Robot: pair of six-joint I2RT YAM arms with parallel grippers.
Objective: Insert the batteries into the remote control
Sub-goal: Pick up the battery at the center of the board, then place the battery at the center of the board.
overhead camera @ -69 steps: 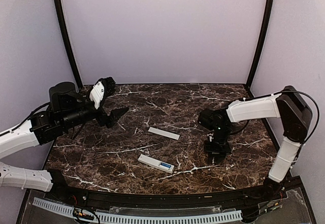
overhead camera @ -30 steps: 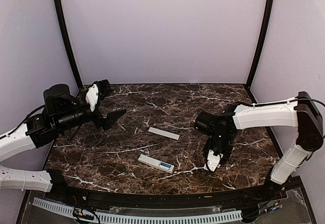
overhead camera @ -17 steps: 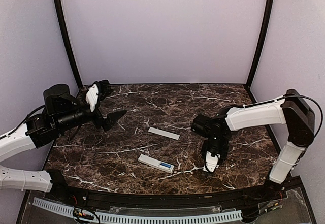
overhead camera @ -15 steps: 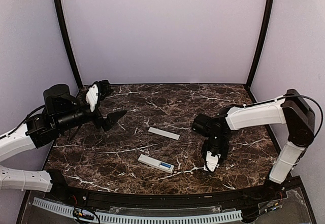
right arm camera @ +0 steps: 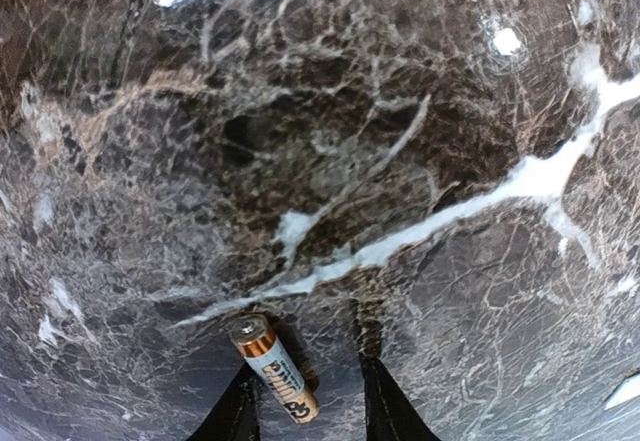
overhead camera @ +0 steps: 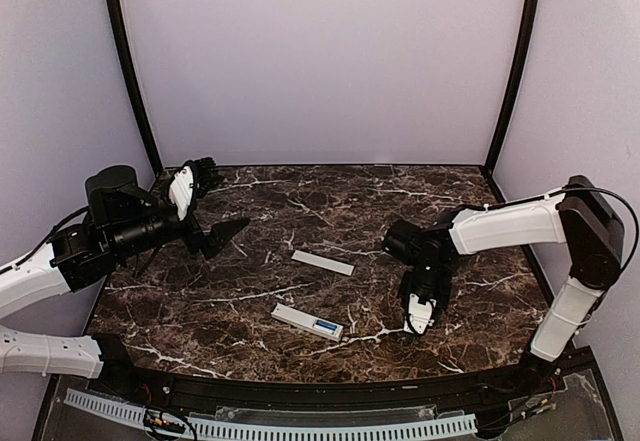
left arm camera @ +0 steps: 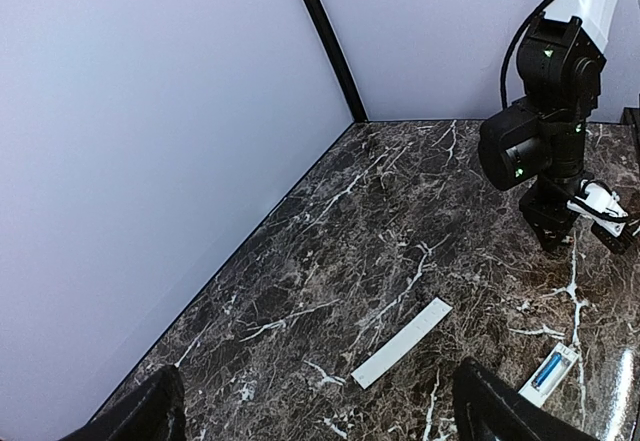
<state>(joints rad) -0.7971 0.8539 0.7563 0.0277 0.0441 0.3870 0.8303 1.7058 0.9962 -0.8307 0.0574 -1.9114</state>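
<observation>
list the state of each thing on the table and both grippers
remote control: back up, recess uncovered, one blue battery seated in it
cover strip: off the remote, lying flat apart from it
loose battery: lying on the table between the right gripper fingers
right gripper: low over the table, jaws apart around the loose battery
left gripper: open, empty, raised off the table

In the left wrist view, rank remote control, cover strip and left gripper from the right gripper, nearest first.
1. remote control, just below the right gripper.
2. cover strip, farther left, mid-table.
3. left gripper, at the bottom edge.
</observation>
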